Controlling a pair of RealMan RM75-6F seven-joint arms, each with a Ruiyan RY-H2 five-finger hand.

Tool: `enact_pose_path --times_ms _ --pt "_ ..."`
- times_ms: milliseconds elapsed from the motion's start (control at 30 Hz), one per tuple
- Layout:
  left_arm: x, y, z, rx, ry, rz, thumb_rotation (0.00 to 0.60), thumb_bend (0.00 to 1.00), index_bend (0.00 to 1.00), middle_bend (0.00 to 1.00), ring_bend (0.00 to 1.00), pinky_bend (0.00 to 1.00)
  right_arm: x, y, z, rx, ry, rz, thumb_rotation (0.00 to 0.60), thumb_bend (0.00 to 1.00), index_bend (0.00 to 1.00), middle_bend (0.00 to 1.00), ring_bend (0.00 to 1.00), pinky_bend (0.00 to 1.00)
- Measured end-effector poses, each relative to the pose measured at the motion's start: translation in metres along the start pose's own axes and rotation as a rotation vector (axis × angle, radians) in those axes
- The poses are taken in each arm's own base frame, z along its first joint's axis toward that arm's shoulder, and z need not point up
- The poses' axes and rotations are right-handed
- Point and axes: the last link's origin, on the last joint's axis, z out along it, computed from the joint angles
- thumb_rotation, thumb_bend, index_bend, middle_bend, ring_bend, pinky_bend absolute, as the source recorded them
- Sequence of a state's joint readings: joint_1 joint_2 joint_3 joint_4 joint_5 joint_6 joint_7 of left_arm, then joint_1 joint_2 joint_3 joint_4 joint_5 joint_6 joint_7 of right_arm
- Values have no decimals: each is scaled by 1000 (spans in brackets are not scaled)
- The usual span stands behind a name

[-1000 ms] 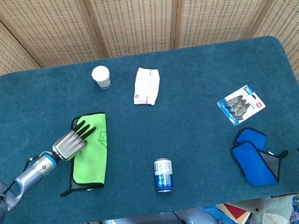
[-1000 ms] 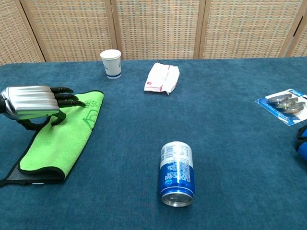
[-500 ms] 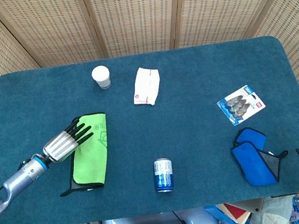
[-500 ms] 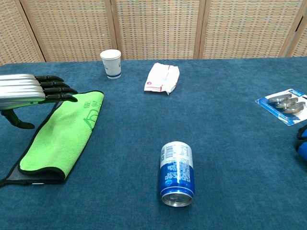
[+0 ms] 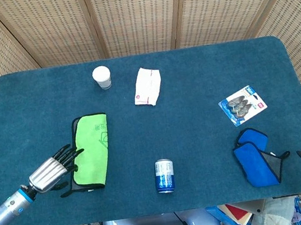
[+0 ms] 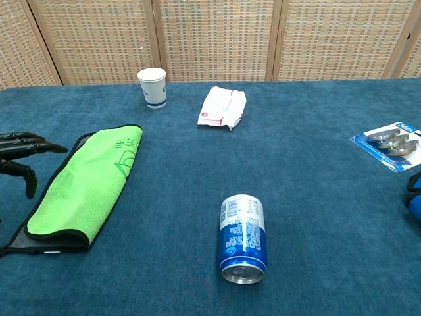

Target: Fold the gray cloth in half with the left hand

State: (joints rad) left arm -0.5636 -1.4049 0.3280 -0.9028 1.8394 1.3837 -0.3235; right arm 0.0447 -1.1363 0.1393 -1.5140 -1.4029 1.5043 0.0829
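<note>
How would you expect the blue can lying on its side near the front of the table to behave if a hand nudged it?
The blue can lies on its side on the table, so a sideways nudge would probably make it roll. Its smooth, shiny wall looks likely to slip under fingertips. Its weight cannot be judged: whether it is full is not visible.

Cloth left of can; cup behind cloth.

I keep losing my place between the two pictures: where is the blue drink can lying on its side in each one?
Head view: blue drink can, bottom centre, near the table's front edge.
Chest view: same can, lower centre, closest to camera.
Shared landmark: white paper cup, far left of the can.
</note>
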Motion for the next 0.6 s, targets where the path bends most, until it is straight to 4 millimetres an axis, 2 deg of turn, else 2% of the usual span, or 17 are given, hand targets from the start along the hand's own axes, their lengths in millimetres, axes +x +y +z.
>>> enact_pose_path --times_ms 267,600 --pt "-19 7 -5 34 -10 -27 600 257 465 0 0 0 -1 -1 0 4 -7 1 600 0 0 0 0 0" --pt "-31 7 4 48 -7 -38 600 257 486 0 0 0 -3 1 2 -1 -15 -1 600 0 0 0 0 0"
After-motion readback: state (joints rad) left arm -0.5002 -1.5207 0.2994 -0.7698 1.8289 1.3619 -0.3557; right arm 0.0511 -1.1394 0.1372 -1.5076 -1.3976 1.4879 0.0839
